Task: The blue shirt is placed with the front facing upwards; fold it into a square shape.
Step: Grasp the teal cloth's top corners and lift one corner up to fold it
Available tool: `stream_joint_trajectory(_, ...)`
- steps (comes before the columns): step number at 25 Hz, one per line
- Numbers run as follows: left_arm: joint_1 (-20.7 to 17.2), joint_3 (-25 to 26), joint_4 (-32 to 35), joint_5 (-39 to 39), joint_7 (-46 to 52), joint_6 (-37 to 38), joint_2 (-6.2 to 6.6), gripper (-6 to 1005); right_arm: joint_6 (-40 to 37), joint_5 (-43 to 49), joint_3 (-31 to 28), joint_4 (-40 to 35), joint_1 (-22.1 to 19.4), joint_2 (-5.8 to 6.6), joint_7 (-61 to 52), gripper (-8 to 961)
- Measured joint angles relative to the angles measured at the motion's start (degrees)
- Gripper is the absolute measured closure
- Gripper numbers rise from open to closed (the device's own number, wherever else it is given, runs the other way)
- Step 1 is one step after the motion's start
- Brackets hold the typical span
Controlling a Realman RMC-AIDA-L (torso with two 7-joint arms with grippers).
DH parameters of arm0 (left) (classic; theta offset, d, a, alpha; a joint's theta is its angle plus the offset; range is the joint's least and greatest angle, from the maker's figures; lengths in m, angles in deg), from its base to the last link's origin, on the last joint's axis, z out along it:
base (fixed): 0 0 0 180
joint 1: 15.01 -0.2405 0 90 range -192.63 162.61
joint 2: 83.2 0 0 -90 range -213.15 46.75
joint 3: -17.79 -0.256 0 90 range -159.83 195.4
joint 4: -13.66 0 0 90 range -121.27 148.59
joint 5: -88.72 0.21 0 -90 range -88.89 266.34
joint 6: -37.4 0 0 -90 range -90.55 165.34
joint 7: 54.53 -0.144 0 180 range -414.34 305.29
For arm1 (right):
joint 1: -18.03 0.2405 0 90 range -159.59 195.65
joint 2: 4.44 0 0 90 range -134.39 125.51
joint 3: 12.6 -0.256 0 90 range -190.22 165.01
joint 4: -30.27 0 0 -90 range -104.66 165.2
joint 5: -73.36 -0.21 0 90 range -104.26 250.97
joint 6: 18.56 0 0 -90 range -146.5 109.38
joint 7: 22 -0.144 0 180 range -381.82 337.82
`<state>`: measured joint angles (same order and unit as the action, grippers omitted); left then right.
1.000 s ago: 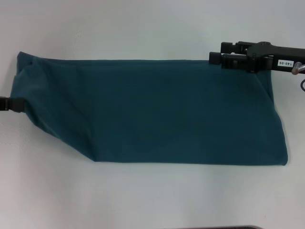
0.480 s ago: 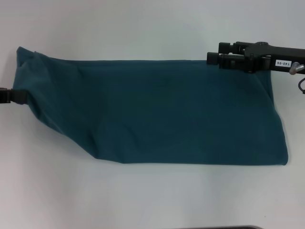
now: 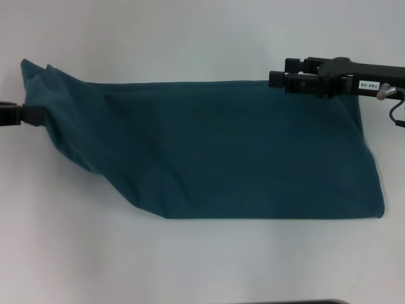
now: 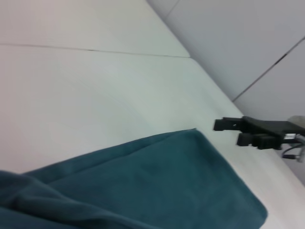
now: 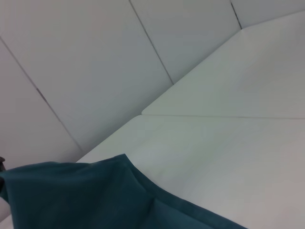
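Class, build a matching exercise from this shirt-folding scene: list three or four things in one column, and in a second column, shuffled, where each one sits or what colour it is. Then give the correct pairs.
Column 1
1. blue shirt
2. left end effector
3. right end effector
4. table

Column 2
A. at the shirt's far right corner
B. white surface under everything
C. plain teal, lying as a long band across the table
D. at the shirt's left end, where the cloth bunches

Pairs: 1-C, 2-D, 3-A, 4-B
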<state>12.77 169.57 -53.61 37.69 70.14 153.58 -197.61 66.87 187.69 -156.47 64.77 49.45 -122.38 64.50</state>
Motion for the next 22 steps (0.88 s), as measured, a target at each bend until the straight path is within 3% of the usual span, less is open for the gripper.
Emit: stream_joint_trajectory(22,0.4,-5.9,-1.4,-7.2,-0.8,0.5,-0.15,971,-0.8,0.0,0.8,-0.9,0.7,-0.54,0.1,174)
